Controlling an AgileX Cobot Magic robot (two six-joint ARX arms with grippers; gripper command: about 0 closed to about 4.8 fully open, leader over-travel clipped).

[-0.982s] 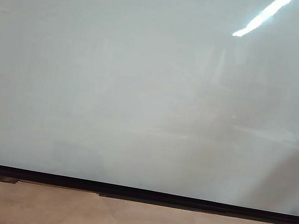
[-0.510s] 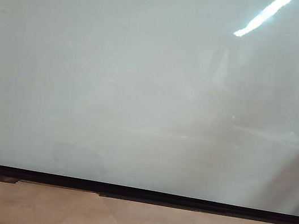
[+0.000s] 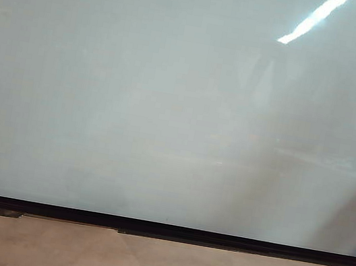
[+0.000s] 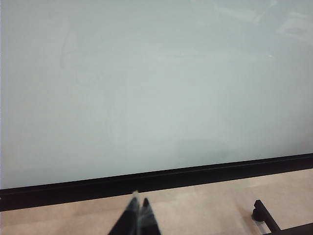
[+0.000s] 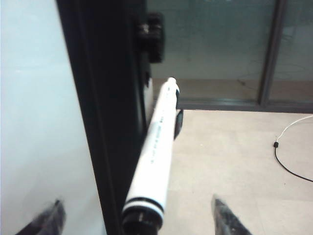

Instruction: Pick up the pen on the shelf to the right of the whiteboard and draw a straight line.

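The pen (image 5: 155, 147) stands centre frame between my spread right gripper (image 5: 134, 218) fingertips, beside the whiteboard (image 5: 34, 98) edge: light, rigid, slick; grip mid-barrel. My left gripper (image 4: 138, 215), bottom centre, idles pinched together, holding nothing.

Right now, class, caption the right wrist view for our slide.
Open right gripper straddles slim white pen beside the whiteboard's black edge.

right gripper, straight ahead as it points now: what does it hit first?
Likely the pen: it lies between the open right gripper fingertips, its banded end nearest the camera. The whiteboard edge runs alongside. Depth is unclear, and contact isn't visible yet.
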